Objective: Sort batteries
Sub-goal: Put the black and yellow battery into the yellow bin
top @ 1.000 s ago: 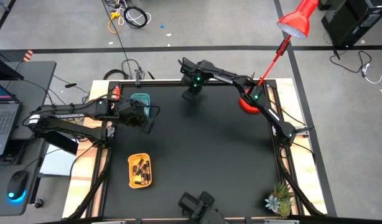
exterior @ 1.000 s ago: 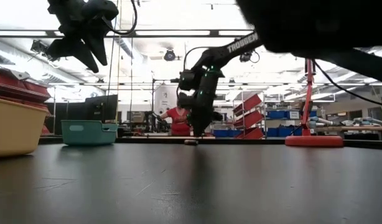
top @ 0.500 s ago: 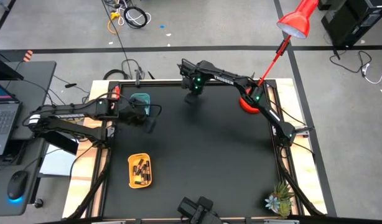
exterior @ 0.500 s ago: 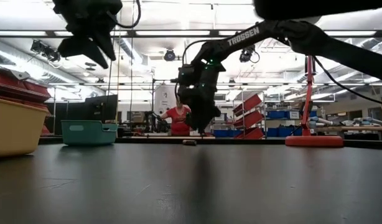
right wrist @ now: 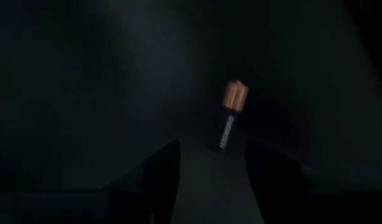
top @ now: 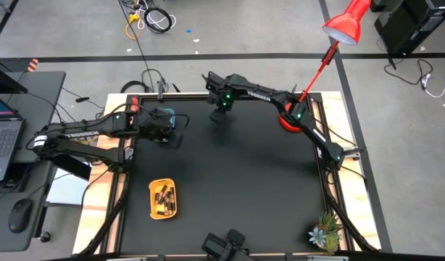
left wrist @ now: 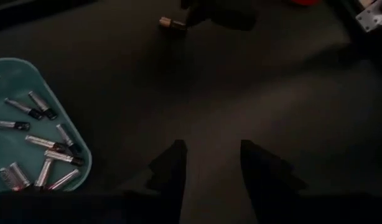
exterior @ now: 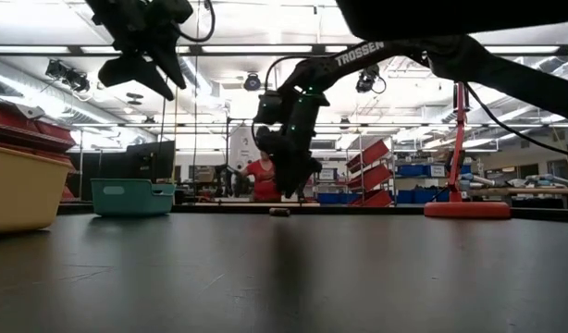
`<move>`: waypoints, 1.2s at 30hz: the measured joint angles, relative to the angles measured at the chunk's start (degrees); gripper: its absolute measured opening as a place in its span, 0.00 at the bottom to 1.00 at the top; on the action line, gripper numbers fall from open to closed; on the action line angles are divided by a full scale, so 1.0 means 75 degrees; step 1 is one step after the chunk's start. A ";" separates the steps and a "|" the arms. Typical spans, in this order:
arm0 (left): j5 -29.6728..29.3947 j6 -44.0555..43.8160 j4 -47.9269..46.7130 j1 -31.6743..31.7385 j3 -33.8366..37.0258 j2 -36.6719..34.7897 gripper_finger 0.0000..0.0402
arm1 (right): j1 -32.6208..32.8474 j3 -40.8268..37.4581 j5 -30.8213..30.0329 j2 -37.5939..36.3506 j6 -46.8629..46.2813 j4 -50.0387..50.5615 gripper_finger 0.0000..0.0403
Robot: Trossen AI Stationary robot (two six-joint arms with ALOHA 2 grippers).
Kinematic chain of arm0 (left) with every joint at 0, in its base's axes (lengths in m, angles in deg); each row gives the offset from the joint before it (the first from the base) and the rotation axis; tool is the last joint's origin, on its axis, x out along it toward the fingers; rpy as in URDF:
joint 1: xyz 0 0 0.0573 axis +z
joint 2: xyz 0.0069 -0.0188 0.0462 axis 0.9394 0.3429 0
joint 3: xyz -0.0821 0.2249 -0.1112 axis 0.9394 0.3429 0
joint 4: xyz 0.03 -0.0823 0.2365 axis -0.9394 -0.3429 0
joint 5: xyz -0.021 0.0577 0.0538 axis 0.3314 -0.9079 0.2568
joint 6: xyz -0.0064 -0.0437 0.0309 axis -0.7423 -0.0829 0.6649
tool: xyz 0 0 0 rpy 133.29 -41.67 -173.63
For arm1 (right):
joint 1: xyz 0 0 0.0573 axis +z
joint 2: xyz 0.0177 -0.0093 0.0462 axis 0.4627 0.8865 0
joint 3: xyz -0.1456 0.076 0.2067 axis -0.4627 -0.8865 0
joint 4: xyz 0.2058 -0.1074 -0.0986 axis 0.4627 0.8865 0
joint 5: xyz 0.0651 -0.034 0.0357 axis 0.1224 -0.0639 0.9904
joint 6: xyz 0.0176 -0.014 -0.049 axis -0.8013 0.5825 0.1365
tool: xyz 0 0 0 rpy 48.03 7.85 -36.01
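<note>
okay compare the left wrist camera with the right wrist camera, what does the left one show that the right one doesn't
Only the left wrist view: the teal tray holding a scatter of silver batteries, the left gripper with its fingers apart and nothing between them, and part of the other arm at the far edge.

Only the right wrist view: the right gripper, fingers apart and holding nothing, and a close look at the lone battery's copper end.

Both: the lone battery lying on the black tabletop, seen close in the right wrist view and far off in the left.
</note>
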State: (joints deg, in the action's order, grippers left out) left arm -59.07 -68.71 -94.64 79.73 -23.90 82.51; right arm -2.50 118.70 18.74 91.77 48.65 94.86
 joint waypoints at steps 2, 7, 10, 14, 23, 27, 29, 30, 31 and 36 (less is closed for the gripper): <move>0.0006 -0.0004 0.0073 0.0000 0.0000 0.0000 0.39 | 0.0020 0.0000 0.0046 0.0000 -0.0178 -0.0188 0.47; 0.0055 0.0299 0.0347 0.0038 0.0000 0.0019 0.39 | -0.0063 0.0071 0.0789 -0.0036 -0.0448 -0.0045 0.46; 0.0411 0.1185 0.0765 0.0366 0.0000 0.0221 0.39 | -0.0129 0.0077 0.0880 -0.0403 -0.0337 0.0356 0.44; 0.1336 0.2448 0.1410 0.1287 0.0000 0.0875 0.39 | -0.0233 0.0119 0.0387 -0.1208 0.0070 0.0772 0.42; 0.2956 0.5703 0.3913 0.2492 0.0003 0.3253 0.39 | -0.0269 0.0108 -0.0246 -0.2715 0.0196 0.0642 0.40; 0.3430 0.6283 0.4295 0.2874 -0.0306 0.4308 0.39 | -0.0271 0.0105 -0.0280 -0.3259 0.0241 0.0505 0.40; 0.3544 0.6510 0.4185 0.3016 -0.0676 0.4840 0.39 | -0.0223 0.0106 -0.0267 -0.3540 0.0320 0.0383 0.40; 0.3567 0.6635 0.4079 0.3084 -0.0895 0.5079 0.39 | -0.0198 0.0108 -0.0262 -0.3661 0.0359 0.0356 0.40; 0.3573 0.6750 0.3988 0.3127 -0.1132 0.5311 0.39 | -0.0174 0.0112 -0.0261 -0.3742 0.0365 0.0333 0.40; 0.3625 0.7724 0.3406 0.3328 -0.2389 0.6393 0.39 | -0.0102 0.0108 -0.0259 -0.3888 0.0175 0.0313 0.39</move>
State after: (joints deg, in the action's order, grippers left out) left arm -31.88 -10.78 -69.10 104.69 -41.81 130.46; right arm -3.26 119.51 16.79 62.61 49.96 97.21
